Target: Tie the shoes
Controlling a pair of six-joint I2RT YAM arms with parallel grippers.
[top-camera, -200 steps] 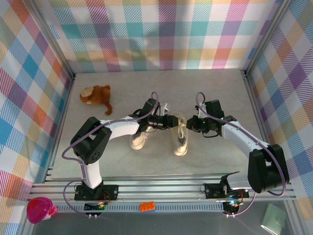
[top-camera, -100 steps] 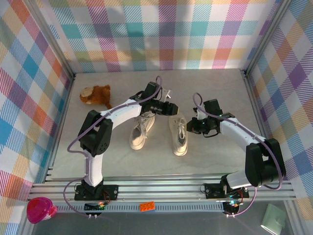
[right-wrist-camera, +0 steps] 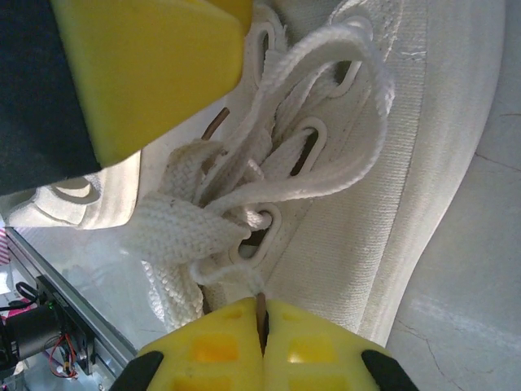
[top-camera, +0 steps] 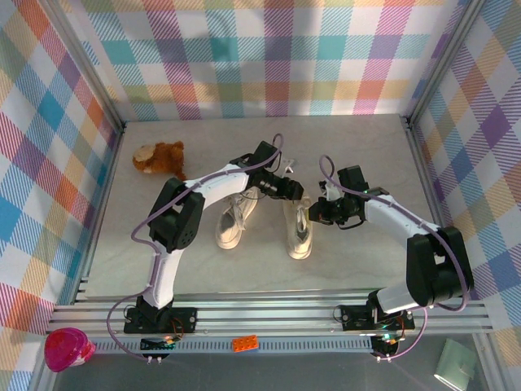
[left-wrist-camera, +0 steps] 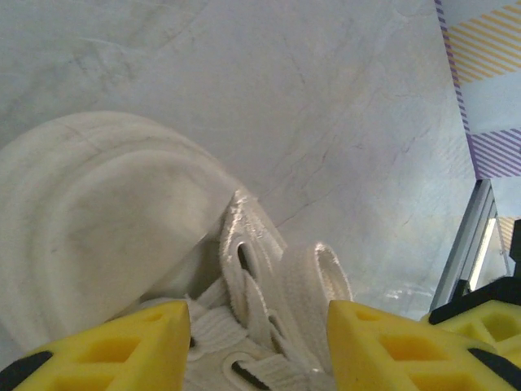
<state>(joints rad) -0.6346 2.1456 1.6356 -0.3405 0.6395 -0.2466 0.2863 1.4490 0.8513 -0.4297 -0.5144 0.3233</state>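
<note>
Pinching a lace (right-wrist-camera: 244,281) of one shoe (top-camera: 299,228), right hand (right-wrist-camera: 262,309) is clamped; left hand (left-wrist-camera: 259,326) gapes.

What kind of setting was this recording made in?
Likely a lab robot cell: plaid backdrop walls on an aluminium frame enclose a pale tabletop, with shoes and a plush toy as props.

Light: bright, even; faint soft shadows on table (top-camera: 366,147).
Blur: left tool (left-wrist-camera: 259,326) fingers (left-wrist-camera: 391,346) soft, close to the lens.
Glare: pale sheen on table beyond that tool.
</note>
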